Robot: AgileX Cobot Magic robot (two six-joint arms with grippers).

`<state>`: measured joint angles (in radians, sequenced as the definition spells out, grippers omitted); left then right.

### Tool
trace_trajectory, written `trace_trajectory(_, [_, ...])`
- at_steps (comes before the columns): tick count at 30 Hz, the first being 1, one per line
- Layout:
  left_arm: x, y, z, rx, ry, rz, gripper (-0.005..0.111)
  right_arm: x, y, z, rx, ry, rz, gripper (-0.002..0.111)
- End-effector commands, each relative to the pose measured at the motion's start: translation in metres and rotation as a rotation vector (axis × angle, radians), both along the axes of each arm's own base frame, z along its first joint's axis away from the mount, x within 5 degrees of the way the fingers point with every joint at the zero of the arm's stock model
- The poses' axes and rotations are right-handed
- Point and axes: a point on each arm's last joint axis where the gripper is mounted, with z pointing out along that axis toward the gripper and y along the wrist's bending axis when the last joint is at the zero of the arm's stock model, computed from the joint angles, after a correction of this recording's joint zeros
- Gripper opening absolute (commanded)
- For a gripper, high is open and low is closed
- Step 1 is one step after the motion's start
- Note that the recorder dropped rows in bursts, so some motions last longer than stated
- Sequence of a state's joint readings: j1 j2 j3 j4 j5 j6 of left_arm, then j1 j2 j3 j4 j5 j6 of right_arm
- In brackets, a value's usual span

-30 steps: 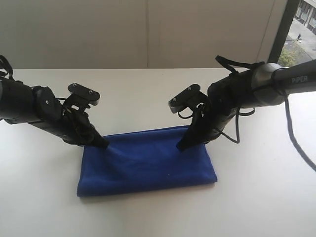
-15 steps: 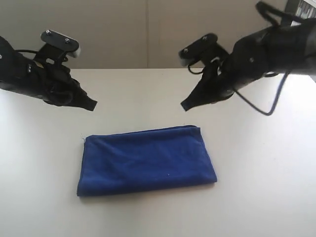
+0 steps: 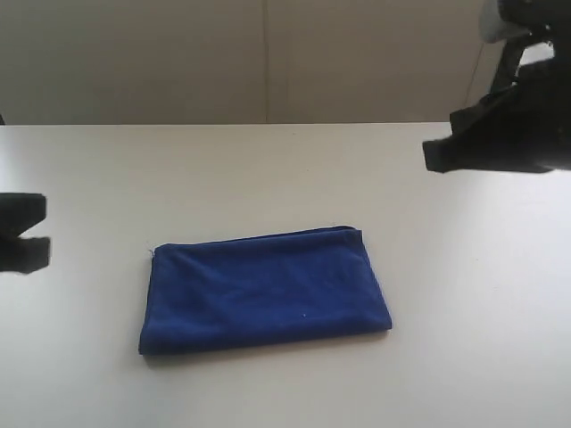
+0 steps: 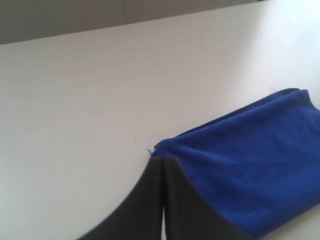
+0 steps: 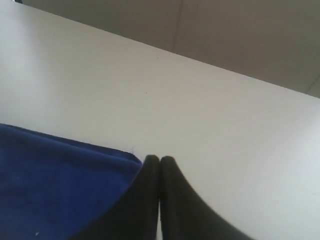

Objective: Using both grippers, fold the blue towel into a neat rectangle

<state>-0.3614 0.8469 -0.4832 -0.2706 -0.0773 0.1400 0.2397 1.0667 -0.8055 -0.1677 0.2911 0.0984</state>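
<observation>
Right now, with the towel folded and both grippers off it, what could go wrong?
1. Nothing holds the towel; its soft upper layer may slide or spring open.
2. The left gripper, shut, points toward the towel's corner; a forward move might drag it and spoil the rectangle.

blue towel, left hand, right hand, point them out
blue towel (image 3: 263,290): exterior view, middle of the folded cloth
left hand (image 4: 162,163): left wrist view, where the shut fingertips meet
right hand (image 5: 159,163): right wrist view, where the shut fingertips meet
</observation>
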Motion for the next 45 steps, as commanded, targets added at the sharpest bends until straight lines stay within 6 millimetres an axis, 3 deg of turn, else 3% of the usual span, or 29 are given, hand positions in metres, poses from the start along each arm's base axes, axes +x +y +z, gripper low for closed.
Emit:
trace_trajectory(1, [-0.037,0.016,-0.021,-0.081,-0.079,0.044,0.000,-0.029,-0.007,-0.016,0.042,-0.044,-0.009,0.000])
trace_trajectory(8, [-0.067,0.028,-0.057,-0.092,-0.082,0.044,0.000,-0.066,-0.014,-0.050,0.107,-0.089,-0.007,0.000])
trace_trajectory(15, [-0.076,0.031,-0.087,-0.065,-0.012,0.047,0.000,-0.082,-0.016,-0.087,0.138,-0.071,-0.003,0.000])
trace_trajectory(20, [-0.079,0.031,-0.095,-0.054,0.021,0.043,0.000,-0.088,-0.016,-0.104,0.145,-0.075,0.010,0.000])
trace_trajectory(45, [-0.080,0.031,-0.097,-0.045,0.039,0.035,0.000,-0.090,-0.017,-0.110,0.142,-0.059,0.009,0.000])
